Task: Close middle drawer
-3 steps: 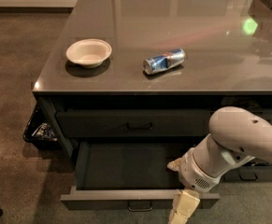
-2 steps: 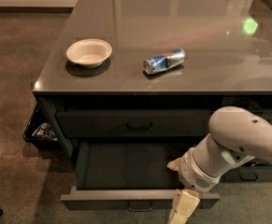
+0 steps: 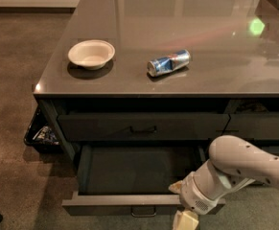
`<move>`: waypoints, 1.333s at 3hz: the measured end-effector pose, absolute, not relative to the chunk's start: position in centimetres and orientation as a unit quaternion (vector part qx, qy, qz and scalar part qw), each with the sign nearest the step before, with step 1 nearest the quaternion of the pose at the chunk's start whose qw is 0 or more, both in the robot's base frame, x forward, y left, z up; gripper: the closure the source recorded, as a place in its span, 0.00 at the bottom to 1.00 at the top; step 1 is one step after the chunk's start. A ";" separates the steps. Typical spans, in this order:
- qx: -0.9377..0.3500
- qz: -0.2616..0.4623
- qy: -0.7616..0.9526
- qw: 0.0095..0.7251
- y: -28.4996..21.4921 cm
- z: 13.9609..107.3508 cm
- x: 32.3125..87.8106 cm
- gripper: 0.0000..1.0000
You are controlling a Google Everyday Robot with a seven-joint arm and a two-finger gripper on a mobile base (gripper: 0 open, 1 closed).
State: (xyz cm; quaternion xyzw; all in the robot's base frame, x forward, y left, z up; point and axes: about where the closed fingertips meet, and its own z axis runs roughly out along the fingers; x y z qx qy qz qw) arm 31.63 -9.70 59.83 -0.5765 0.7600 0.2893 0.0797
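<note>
Arm clearly lower than a second ago. Gripper [image 3: 185,219] low at the bottom edge, right of centre, cut by the frame; open. Just right of the handle [image 3: 144,212], at the front of the drawer [image 3: 115,201]; touching or not, unclear. Pulled out across the lower frame, long axis left-right. Probably wants a straight push toward the upper frame.

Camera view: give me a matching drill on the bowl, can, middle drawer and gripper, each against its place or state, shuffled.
1 bowl
2 can
3 middle drawer
4 gripper

A pulled open
B lying on its side on the counter
C upright, on the counter's left part
D low, at the right end of the open drawer's front

Pairs: 1-C, 2-B, 3-A, 4-D
</note>
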 end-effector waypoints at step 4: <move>-0.600 0.359 0.712 0.069 -5.5 49.9 27.9 0.00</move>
